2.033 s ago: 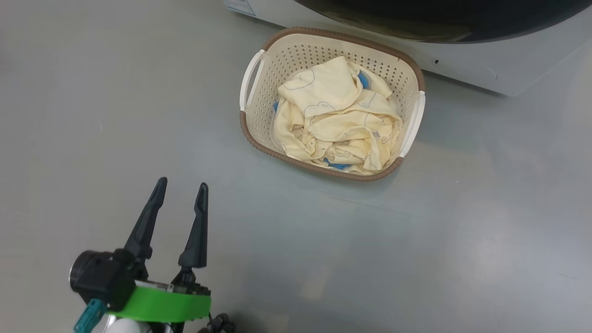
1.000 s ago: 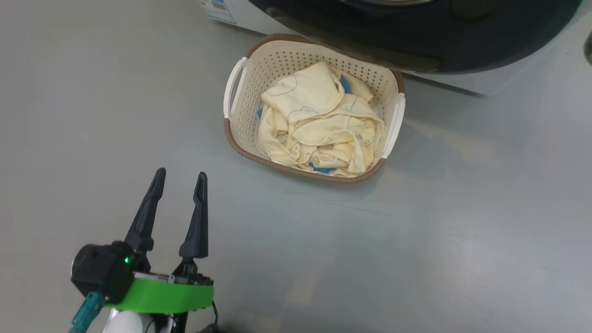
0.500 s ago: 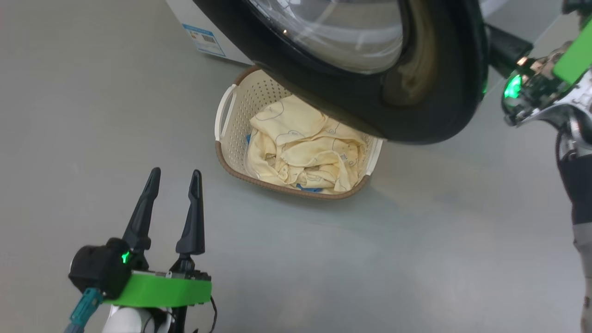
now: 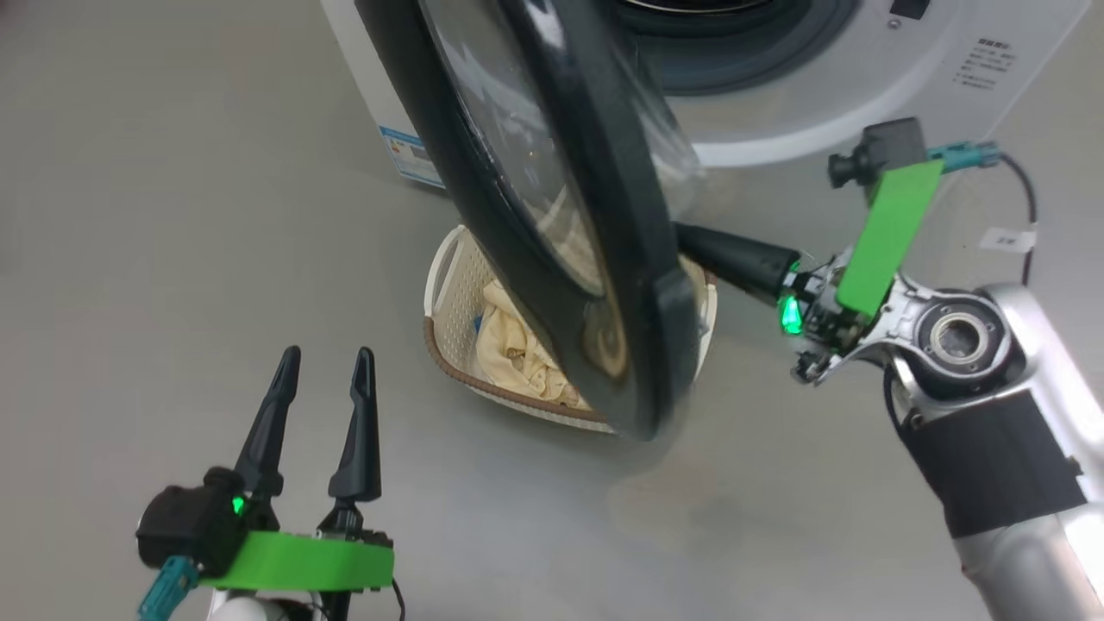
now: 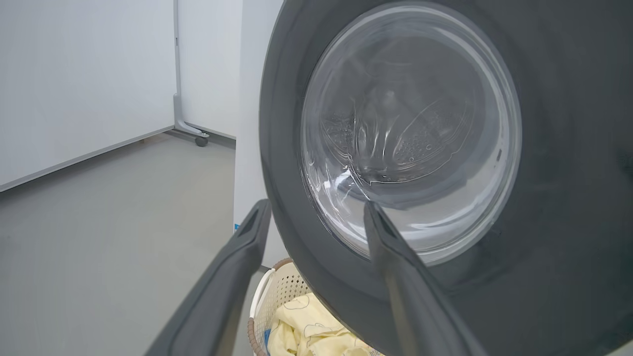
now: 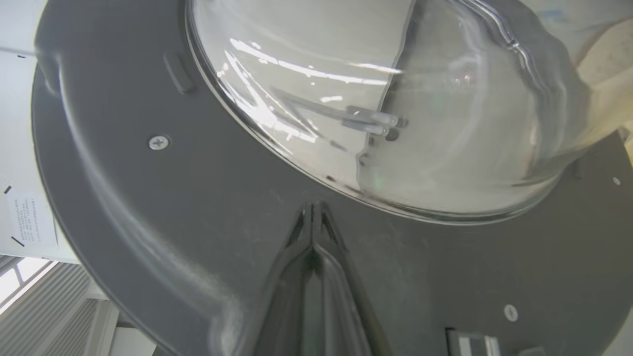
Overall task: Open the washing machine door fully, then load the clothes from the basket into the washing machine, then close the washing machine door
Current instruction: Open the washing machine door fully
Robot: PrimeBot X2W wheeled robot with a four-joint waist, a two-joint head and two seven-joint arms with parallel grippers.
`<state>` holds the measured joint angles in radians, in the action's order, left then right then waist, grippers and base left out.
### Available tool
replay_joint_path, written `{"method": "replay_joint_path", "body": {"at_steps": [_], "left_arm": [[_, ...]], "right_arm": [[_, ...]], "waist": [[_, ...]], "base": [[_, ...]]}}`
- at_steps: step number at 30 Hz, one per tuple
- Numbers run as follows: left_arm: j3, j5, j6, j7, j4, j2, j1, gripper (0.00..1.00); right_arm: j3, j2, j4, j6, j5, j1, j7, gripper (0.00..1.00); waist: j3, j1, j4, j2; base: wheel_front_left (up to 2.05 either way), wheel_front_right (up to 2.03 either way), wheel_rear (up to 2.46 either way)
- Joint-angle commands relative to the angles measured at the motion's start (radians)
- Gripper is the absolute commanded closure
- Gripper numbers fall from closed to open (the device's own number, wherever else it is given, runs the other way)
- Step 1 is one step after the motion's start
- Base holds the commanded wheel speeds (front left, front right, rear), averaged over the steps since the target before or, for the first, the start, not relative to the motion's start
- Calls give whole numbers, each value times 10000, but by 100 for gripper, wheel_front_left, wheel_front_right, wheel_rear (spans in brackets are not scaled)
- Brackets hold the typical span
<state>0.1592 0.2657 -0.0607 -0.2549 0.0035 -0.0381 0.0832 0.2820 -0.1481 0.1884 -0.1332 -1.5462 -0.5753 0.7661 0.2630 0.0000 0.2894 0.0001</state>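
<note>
The right gripper (image 6: pixel 311 207), fingers pinched shut on nothing, rests its tips on the inner ring of the half-open washing machine door (image 4: pixel 634 285). The door stands to its left, over the basket (image 4: pixel 448 285) of clothes (image 4: pixel 509 354). The left gripper (image 4: pixel 329 351) hovers low, spread wide and empty, farther from the door.

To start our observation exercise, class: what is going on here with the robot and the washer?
The robot's right gripper, shut, has its fingertips against the inner face of the washing machine door, which stands part open over the basket. The clothes lie in the basket, none loaded yet. The left gripper hovers open above the floor, holding nothing.
</note>
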Motion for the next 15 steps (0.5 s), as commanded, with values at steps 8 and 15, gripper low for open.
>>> {"method": "replay_joint_path", "body": {"at_steps": [8, 15], "left_arm": [[-393, 71, -6, -69, -235, -122, -95, 0], [-337, 128, -26, -69, -206, -122, -182, 0]], "right_arm": [[1048, 599, -418, 25, 104, 299, -226, 100], [1665, 842, -237, 25, -25, 382, -722, 100]], "waist": [[-518, 0, 378, -1], [-677, 0, 657, -1]], "base": [[0, 0, 0], [0, 0, 0]]}}
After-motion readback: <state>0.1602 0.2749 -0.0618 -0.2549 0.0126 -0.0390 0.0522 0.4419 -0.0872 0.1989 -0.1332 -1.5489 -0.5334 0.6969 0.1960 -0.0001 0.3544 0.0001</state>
